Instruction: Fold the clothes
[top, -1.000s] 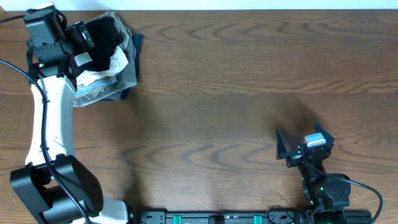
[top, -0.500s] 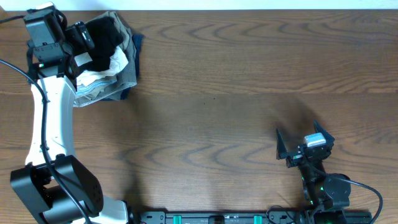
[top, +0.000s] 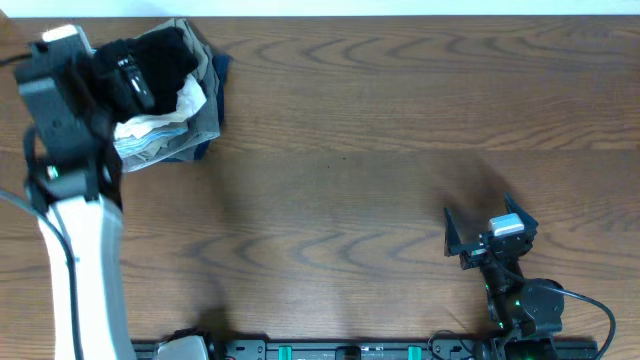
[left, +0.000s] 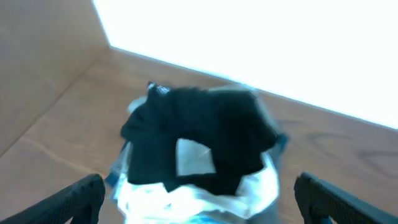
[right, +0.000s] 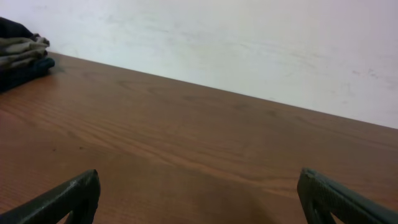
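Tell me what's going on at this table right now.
The left gripper is open and hovering at the far left corner of the table, facing a crumpled black garment. That garment lies on top of a stack of folded clothes and is neither gripped nor spread out. The right gripper is open and empty near the table's front right edge, far from the stack. Some of the clothes are already folded.

Soft matt black clothes (left: 217, 121); smooth, wood-grain table (top: 400, 120)
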